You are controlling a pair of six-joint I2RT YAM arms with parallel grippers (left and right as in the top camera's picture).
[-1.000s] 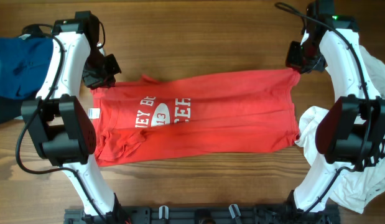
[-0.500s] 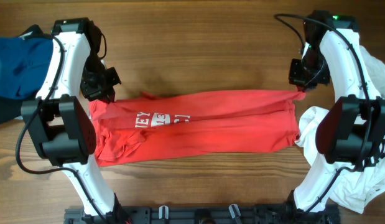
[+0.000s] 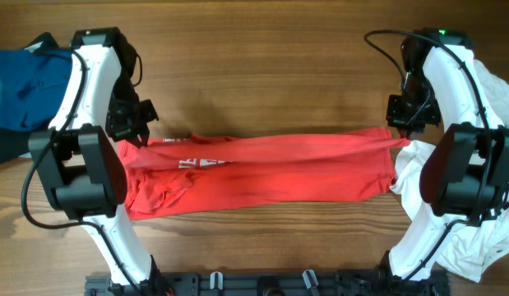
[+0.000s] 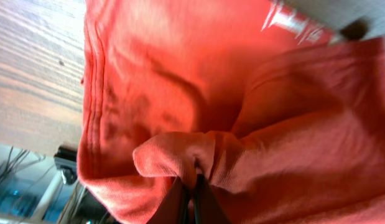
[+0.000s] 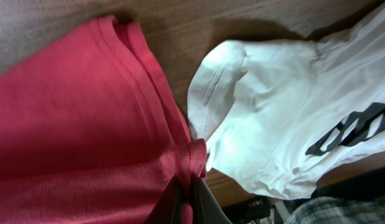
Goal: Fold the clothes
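Observation:
A red T-shirt (image 3: pixel 262 168) with white lettering lies across the table's middle, its far edge folded toward the front. My left gripper (image 3: pixel 131 136) is shut on the shirt's far left corner; the pinched cloth shows in the left wrist view (image 4: pixel 193 177). My right gripper (image 3: pixel 400 136) is shut on the shirt's far right corner, seen in the right wrist view (image 5: pixel 187 177). Both hold the raised edge stretched between them, over the shirt's middle.
A dark blue garment (image 3: pixel 20 90) lies at the left edge. A white garment with black print (image 3: pixel 476 214) is piled at the right, close to the red shirt's right end (image 5: pixel 285 124). Bare wood lies at the back.
Both grippers have moved toward the front, carrying the shirt's far edge over its body. The lettering is now mostly covered and the shirt looks narrower.

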